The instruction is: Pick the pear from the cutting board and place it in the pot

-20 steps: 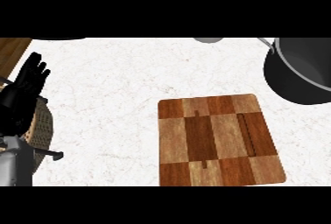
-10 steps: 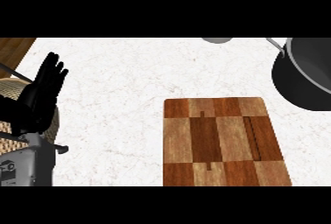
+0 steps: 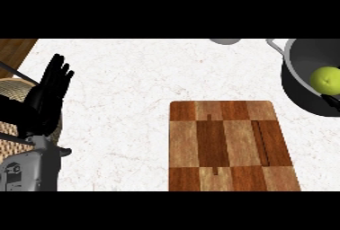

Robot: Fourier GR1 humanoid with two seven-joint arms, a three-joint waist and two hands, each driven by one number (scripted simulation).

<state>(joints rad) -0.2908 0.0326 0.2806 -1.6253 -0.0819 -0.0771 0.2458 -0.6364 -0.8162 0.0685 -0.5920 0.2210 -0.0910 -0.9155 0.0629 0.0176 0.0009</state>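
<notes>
Pear [image 3: 327,79] lies inside the pot [image 3: 299,90], up and right of the cutting board [image 3: 229,146]. Left hand [image 3: 48,96] rests left of the board, fingers straight, holding nothing. Right hand's state cannot be told.

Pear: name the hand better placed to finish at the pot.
Right. The right hand is at the pot beside the pear; the left hand rests open at the far left.

Single head view, steeply down onto counter [image 3: 133,81]; cutting board [image 3: 229,146] centre-right, close.
</notes>
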